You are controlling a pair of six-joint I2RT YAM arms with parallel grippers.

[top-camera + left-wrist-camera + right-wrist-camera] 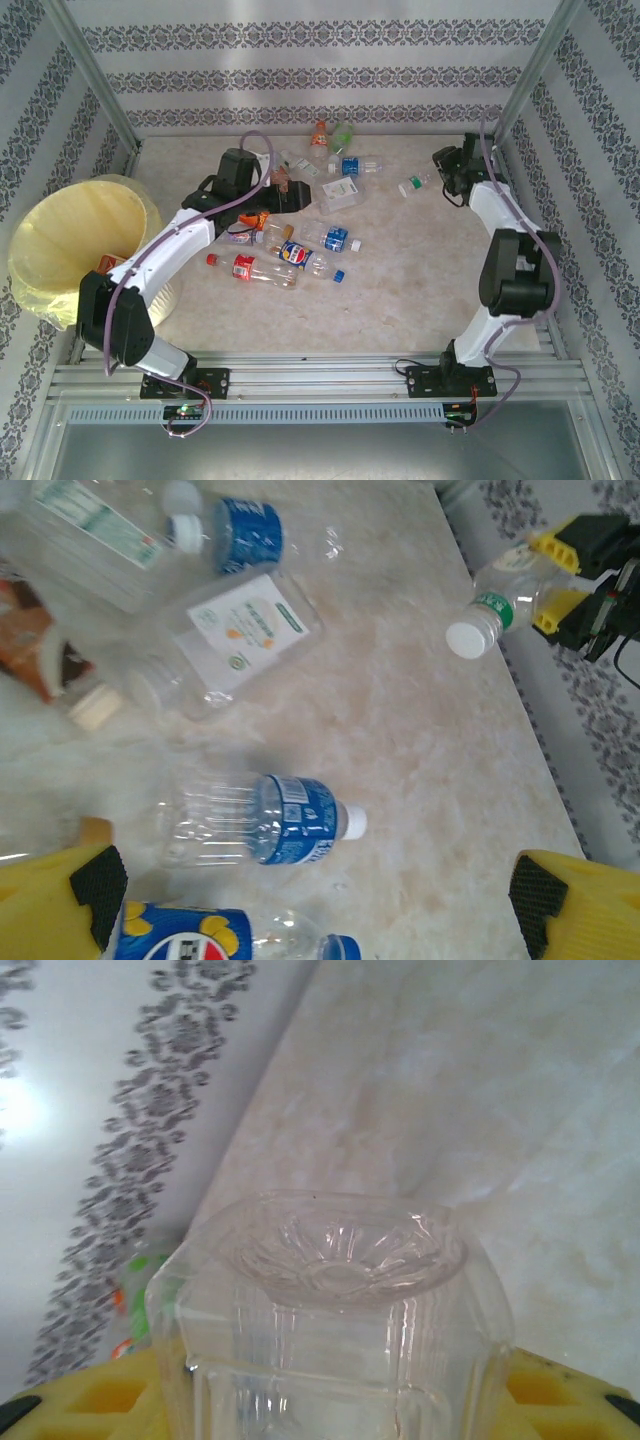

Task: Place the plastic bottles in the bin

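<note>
The right gripper has its jaws closed on a clear bottle with a green label at the far right of the table. In the right wrist view its ribbed base sits between the yellow fingers. It is lifted from the table. The left gripper hangs with jaws wide apart above the pile of plastic bottles, holding nothing. A blue-label bottle lies on its side under it, and a Pepsi bottle lies just beside that.

The bin stands at the left edge, well apart from the right gripper, so I judge this carry will be long or will need a handover. For the left arm, the next move seems to be a reach towards the right gripper to take the green-label bottle. The jaws must go across its body and close before the right gripper lets go.
</note>
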